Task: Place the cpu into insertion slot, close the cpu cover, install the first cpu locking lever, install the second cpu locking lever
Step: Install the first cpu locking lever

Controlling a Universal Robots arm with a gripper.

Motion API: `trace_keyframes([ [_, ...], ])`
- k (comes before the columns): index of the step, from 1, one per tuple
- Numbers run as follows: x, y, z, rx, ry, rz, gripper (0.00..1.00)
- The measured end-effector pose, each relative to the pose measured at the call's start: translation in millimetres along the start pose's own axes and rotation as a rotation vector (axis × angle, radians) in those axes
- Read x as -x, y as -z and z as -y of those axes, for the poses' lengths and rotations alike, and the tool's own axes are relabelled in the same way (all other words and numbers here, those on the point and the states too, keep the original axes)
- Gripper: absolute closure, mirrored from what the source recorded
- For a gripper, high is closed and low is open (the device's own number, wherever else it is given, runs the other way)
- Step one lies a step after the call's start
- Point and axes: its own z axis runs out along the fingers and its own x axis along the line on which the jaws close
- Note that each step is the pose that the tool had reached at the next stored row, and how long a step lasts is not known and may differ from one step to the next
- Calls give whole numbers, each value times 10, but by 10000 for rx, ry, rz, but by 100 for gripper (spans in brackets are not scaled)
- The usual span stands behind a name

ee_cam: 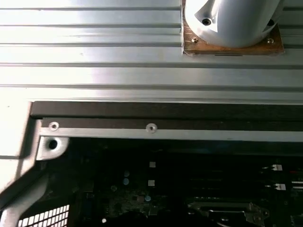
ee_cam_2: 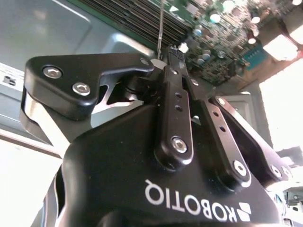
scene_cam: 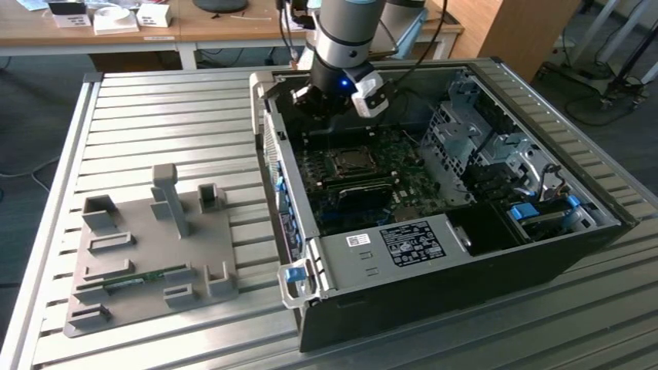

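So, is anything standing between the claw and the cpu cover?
Nothing visible does. In the exterior view the claw hangs over the open case, and only low motherboard parts lie between it and the cpu cover.

A wooden desk (scene_cam: 206, 27) stands beyond the ribbed metal worktop (scene_cam: 165, 123). Dark grey floor (scene_cam: 26, 146) lies beside the worktop's edge.
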Motion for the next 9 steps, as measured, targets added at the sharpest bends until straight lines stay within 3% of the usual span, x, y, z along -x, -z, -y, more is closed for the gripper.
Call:
trace_keyframes([
  [9, 273, -8, 3, 0, -6, -20, 89],
])
